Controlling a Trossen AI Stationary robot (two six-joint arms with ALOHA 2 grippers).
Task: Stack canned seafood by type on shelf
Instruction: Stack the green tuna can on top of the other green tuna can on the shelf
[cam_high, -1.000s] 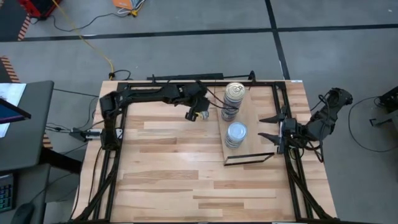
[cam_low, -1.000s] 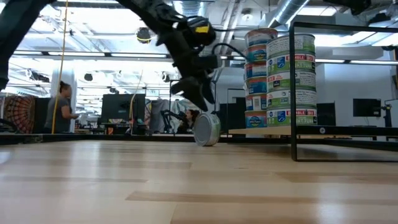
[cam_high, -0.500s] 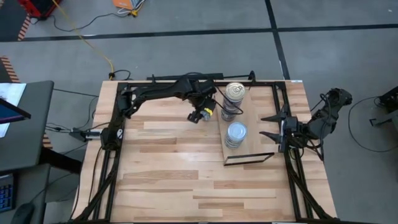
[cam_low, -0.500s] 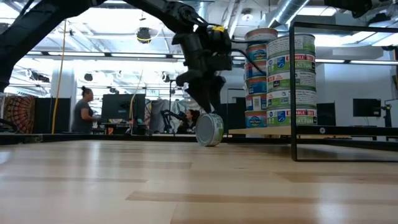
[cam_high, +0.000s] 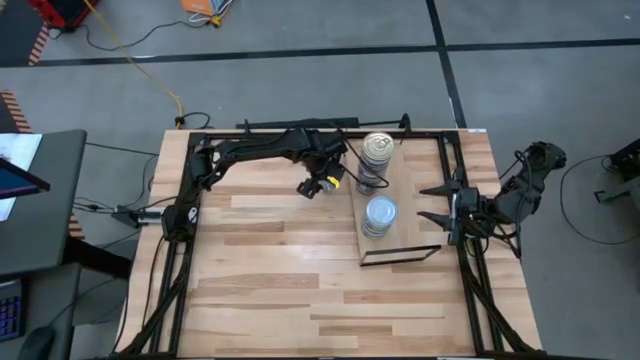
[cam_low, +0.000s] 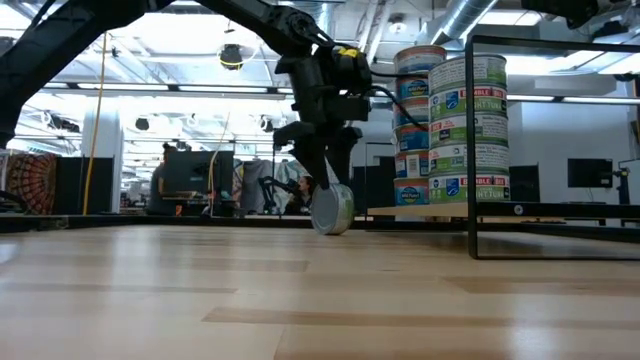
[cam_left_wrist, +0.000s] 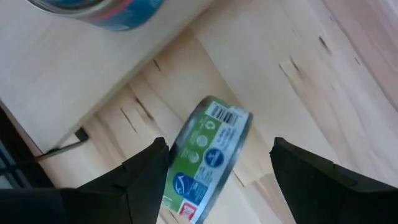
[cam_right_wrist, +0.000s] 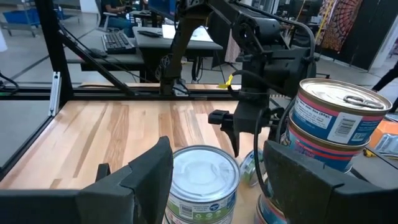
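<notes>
Standing on edge by the shelf (cam_high: 400, 215), green-labelled tin (cam_left_wrist: 208, 158), left gripper (cam_left_wrist: 214, 180) jaws spread around it

Grey concrete floor (cam_high: 300, 90) w/ dark seam lines, yellow cable (cam_high: 140, 65) snaking across it toward the butcher-block bench (cam_high: 260, 260). Dark desk (cam_high: 40, 200) off to one side. Low view: big open workshop, exposed ceiling ducts (cam_low: 470, 15), bright strip lights, monitors (cam_low: 190, 170) + desks in the back. Keyboard (cam_right_wrist: 118, 40) on a far desk.
</notes>
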